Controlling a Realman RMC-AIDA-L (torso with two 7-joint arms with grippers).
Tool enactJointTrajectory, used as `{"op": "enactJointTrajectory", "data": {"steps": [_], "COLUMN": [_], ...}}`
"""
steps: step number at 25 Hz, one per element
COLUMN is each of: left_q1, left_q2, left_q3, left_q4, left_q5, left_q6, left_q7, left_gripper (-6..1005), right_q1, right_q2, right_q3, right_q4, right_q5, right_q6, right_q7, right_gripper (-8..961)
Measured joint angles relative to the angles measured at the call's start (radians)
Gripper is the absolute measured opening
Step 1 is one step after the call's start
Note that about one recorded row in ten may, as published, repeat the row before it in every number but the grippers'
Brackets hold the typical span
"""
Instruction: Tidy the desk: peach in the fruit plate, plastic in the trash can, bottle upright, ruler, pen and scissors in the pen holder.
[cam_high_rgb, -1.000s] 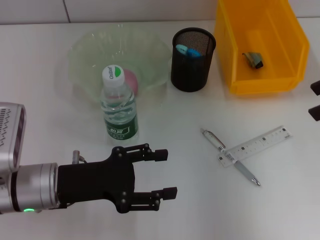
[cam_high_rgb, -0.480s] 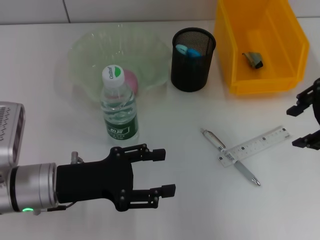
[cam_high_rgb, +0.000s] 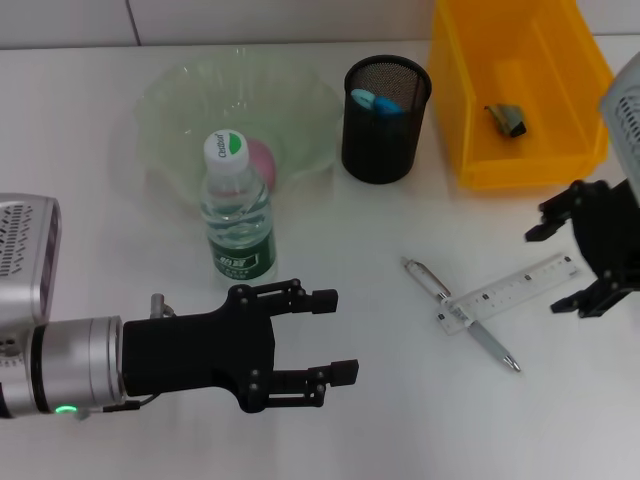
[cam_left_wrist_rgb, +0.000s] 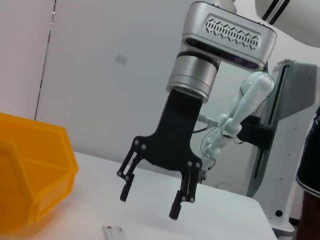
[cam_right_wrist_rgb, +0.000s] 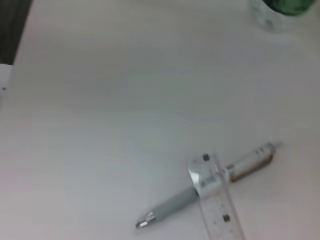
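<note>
Head view, nearest me: my left hand (cam_high_rgb: 335, 335) hovers low over the white worktop (cam_high_rgb: 90, 230), fingers spread wide, holding nothing. Just beyond it the bottle (cam_high_rgb: 238, 212) stands upright, green label facing me, right in front of the clear fruit plate (cam_high_rgb: 170, 110), where the pink peach (cam_high_rgb: 262, 160) sits behind the bottle's cap.

To the right, the pen (cam_high_rgb: 462, 327) lies flat on the worktop with the transparent ruler (cam_high_rgb: 512, 291) resting across its middle. My right hand (cam_high_rgb: 552, 270) is at the ruler's far end, jaws wide apart and empty; I can't tell if it touches the ruler. The left wrist view shows that hand (cam_left_wrist_rgb: 148, 206) above the worktop, fingers open. The right wrist view shows the pen (cam_right_wrist_rgb: 205, 192) crossed by the ruler (cam_right_wrist_rgb: 216, 200).

Farther back, the black mesh pen holder (cam_high_rgb: 386, 120) holds something blue, and the yellow trash can (cam_high_rgb: 515, 90) has a small dark scrap inside.
</note>
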Motion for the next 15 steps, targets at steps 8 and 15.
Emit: {"op": "enactJointTrajectory", "data": {"steps": [8, 15], "left_q1": [0.002, 0.001], "left_q2": [0.0, 0.0], "left_q3": [0.003, 0.013], "left_q4": [-0.002, -0.002], "left_q5": [0.001, 0.001], "left_q6": [-0.001, -0.003], "left_q7": [-0.003, 0.0], "left_gripper": [772, 772], "right_q1": [0.053, 0.071], "right_q2": [-0.003, -0.002], "right_q3": [-0.015, -0.023], "right_q4": [0.147, 0.2], "right_q5": [0.035, 0.033], "right_q6": [0.052, 0.067], "right_q7": [-0.105, -0.16], "right_gripper": [794, 793]}}
